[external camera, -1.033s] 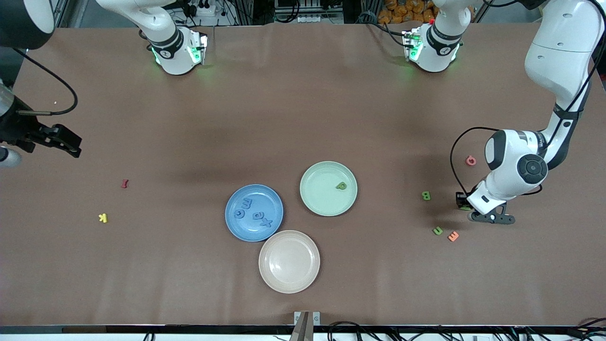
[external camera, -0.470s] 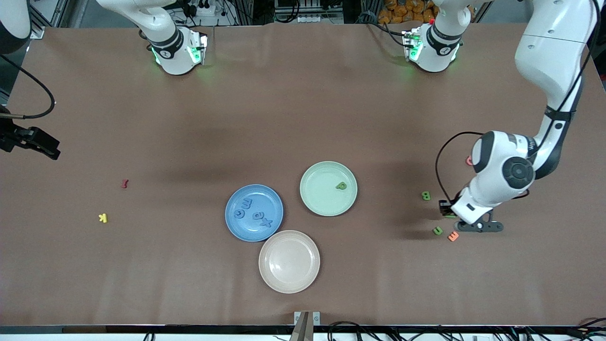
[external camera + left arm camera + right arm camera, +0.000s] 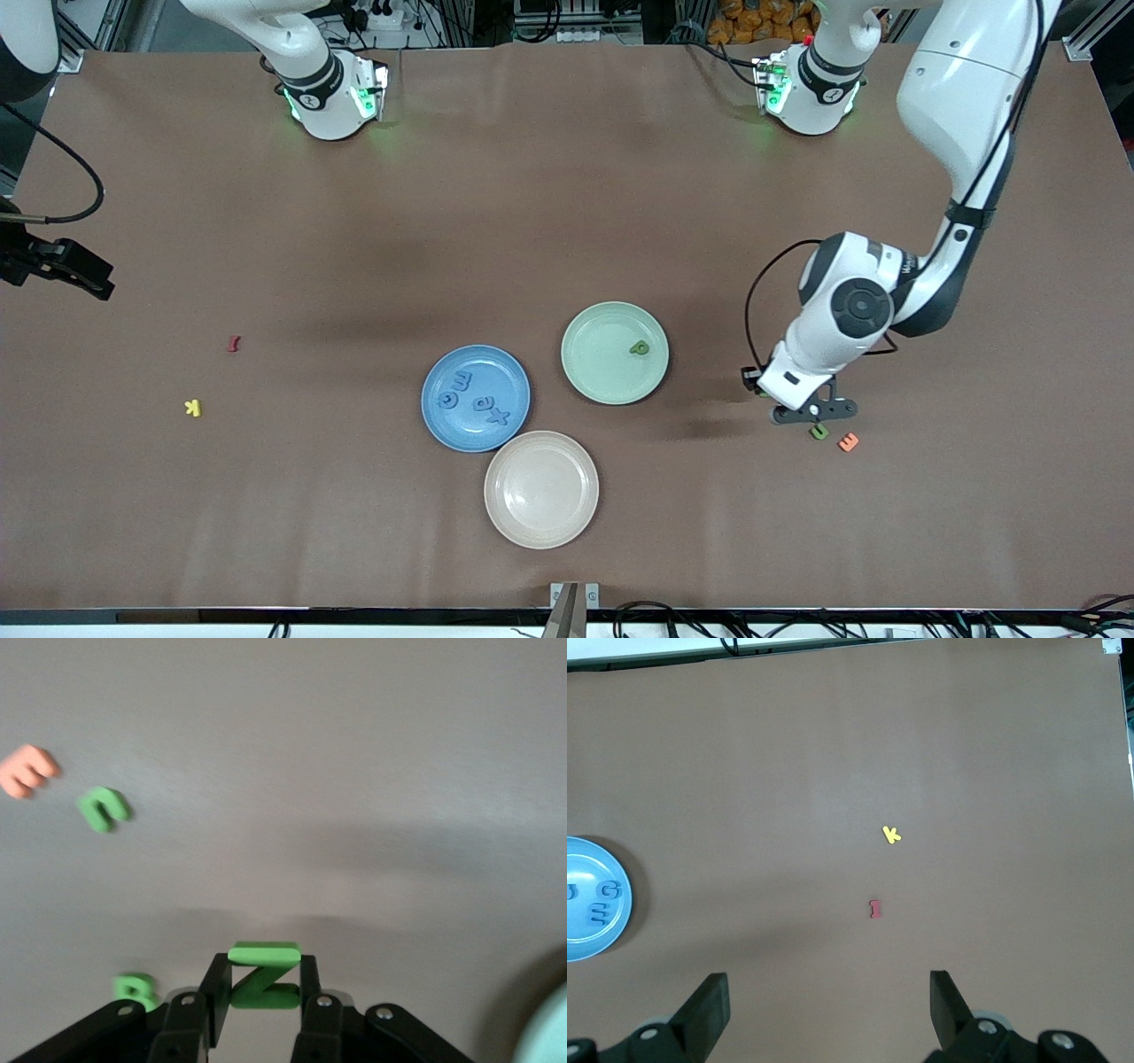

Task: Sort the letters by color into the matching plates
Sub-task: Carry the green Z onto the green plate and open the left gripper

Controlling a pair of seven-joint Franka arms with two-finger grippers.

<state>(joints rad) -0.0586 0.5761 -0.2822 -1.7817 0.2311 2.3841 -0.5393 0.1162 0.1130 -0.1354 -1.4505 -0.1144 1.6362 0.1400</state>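
My left gripper (image 3: 762, 390) hangs over bare table between the pale green plate (image 3: 598, 359) and a loose green letter (image 3: 819, 431). It is shut on a green Z (image 3: 263, 979). The left wrist view also shows that loose green letter (image 3: 104, 808), a green B (image 3: 135, 990) beside the fingers, and the green plate's rim (image 3: 554, 1028). One green letter (image 3: 639, 348) lies in the green plate. The blue plate (image 3: 500, 368) holds several blue letters (image 3: 483, 403). At its own end of the table, my right gripper (image 3: 84, 275) waits open with nothing between its fingers (image 3: 709, 1001).
A beige plate (image 3: 541, 489) sits nearer the front camera than the two coloured plates. An orange letter (image 3: 849, 441) lies beside the loose green one. A red letter (image 3: 234, 343) and a yellow K (image 3: 192, 408) lie toward the right arm's end.
My left arm has carried the green Z from near the other loose green letters toward the green plate. The right gripper drew back toward the table's edge, then held still.
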